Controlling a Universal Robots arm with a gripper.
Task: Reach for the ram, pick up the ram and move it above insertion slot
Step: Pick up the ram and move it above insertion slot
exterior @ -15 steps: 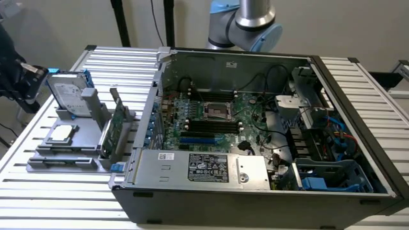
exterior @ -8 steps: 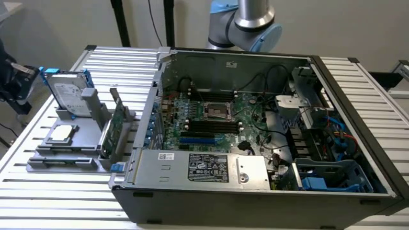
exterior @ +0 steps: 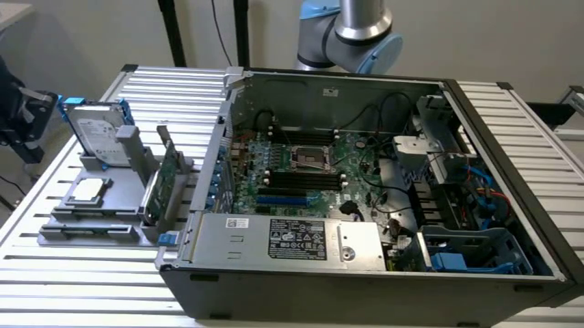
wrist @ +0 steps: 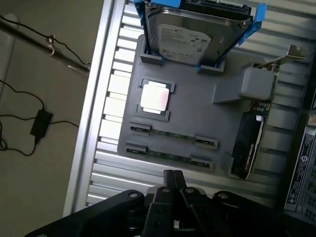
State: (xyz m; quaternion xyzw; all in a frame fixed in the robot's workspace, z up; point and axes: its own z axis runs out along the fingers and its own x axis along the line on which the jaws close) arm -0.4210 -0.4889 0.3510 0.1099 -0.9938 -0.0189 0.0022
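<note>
On the exterior view's left you have the grey holder (exterior: 100,236) on the slatted table (exterior: 55,273). It carries the hard drive (exterior: 96,133) upright in blue rails, the processor chip (exterior: 89,190) lying flat, and the expansion card (exterior: 161,186) standing on edge on the side toward the case. The ram (wrist: 168,155) stands on its long edge in the holder's clips, with a second ram stick (wrist: 173,134) parallel and just beside it. Your gripper (wrist: 173,177) hangs over the table slats near that edge of the holder, clenched on nothing and clear of the ram. Further right sits the open computer case (exterior: 365,297) with its motherboard (exterior: 301,167) exposed, and the arm (exterior: 360,31) shows behind its rear wall.
</note>
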